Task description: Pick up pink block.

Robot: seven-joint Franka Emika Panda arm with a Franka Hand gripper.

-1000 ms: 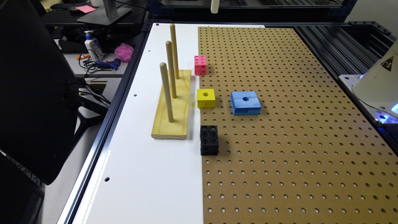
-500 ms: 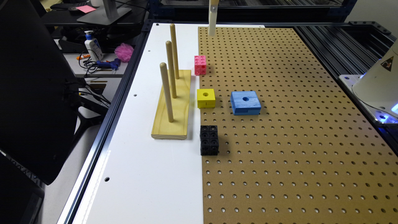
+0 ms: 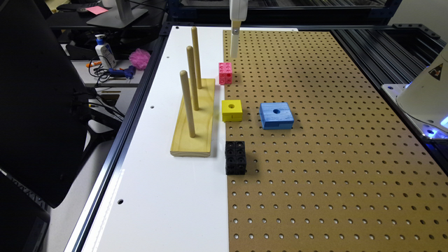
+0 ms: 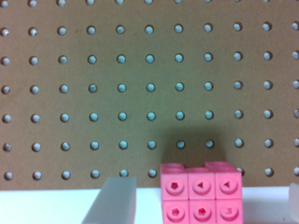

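Your pink block [image 4: 201, 193] sits on the worktop [image 3: 168, 196] at the pegboard [image 3: 315, 140] edge, between and below your hand's [image 4: 201, 205] spread fingers [image 4: 112, 203], untouched; the hand hangs above it; the yellow block [image 3: 231, 110] lies farther off.

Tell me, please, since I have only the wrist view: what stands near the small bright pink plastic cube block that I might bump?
Observer: A pale wooden base with three upright pegs lies close beside the pink block, on the white strip.
Operator: Is anything else near it?
Observer: A yellow block with a round hole sits further along the seam, well apart from the pink block.
Operator: Where does the claw stand?
Observer: The claw hangs above the brown perforated board, and its tip is clear of the pink block.
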